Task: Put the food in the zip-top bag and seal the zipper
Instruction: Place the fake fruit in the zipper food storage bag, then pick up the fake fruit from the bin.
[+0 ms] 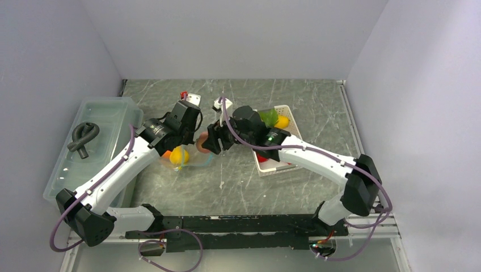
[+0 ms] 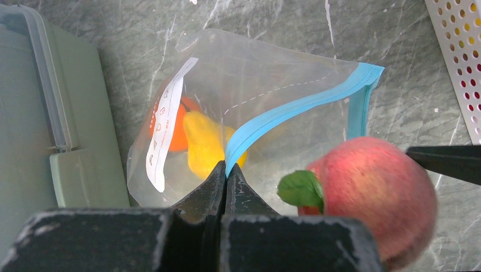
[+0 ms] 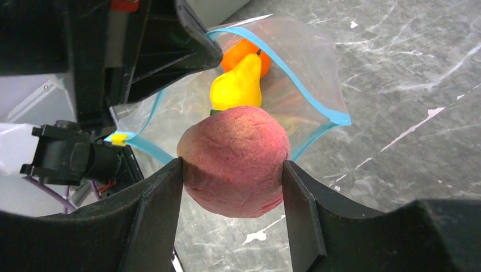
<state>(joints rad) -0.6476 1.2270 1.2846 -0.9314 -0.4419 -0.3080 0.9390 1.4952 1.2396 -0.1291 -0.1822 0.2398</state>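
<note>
Left pincer [image 2: 226,170] is shut tight on the near lip of the zip-top bag [image 2: 272,73]. The teal zipper [image 2: 295,107] is pinched there, so that the mouth is lifted and held gaping toward the other arm. By this hold, it is judged, the floppy plastic is given a fixed opening.

Right pincer [image 3: 232,170] is set at a middling width and closed on a red peach [image 2: 368,192] with a green leaf. It is held just before the open mouth, not yet inside.

The bag is laid on the bench [image 1: 295,187] between the two arms, and a yellow pear [image 3: 238,85] and an orange fruit [image 3: 244,51] are seen within it. In the white perforated basket [image 2: 459,51] beside the right arm, a green leafy piece [image 1: 268,118], a yellow fruit [image 1: 282,122] and something red [image 1: 265,160] are yet to be moved.

A black hose-like item [image 1: 83,139] is seen at the translucent lidded bin [image 1: 68,170]; whether on the lid or inside cannot be told. The zipper is not yet sealed.
</note>
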